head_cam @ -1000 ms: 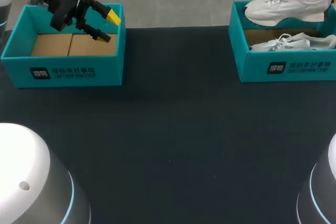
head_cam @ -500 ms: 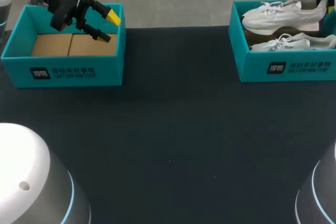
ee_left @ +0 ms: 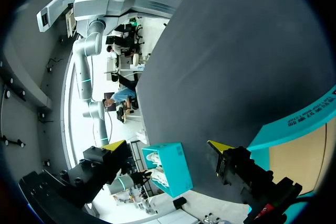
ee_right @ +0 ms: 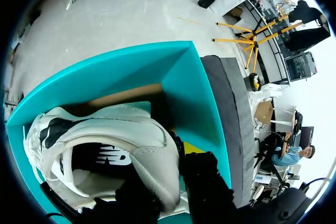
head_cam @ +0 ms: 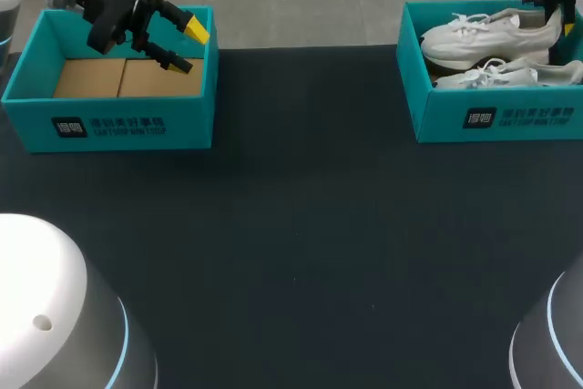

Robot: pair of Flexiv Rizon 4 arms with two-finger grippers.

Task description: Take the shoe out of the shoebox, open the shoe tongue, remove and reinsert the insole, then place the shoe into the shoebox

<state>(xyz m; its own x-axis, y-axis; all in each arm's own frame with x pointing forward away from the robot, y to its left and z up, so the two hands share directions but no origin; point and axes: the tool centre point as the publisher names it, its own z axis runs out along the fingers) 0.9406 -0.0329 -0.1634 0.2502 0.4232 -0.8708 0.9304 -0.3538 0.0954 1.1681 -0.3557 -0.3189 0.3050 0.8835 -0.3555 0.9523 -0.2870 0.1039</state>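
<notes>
The white shoe sits inside the right shoebox, along the back wall, with its toe towards the box's left wall and its heel at the right end. Our right claw comes down onto that heel. In the right wrist view the padded heel collar stands between the two black fingers of the right claw, one pressed on the inside and one on the outside, so the claw is clenched on the shoe. A sliver of yellow tip shows just beside the collar. We cannot tell whether the sole rests on the box floor.

The upper is soft off-white fabric and suede with white laces. Its dark insole shows through the opening, and the sole is thick and curved.

A second shoe of the same kind lies in front of it, nearer the front wall, and the two are touching or nearly so. The box is teal card with straight walls and black print on the front.

Well apart, at the other end of the dark matte desk, stands the left shoebox, teal with a plain brown cardboard floor. Our left claw hangs over its back right corner, released, with its fingers spread and nothing between them. The left wrist view shows the left claw with both yellow tips wide apart above the desk.
</notes>
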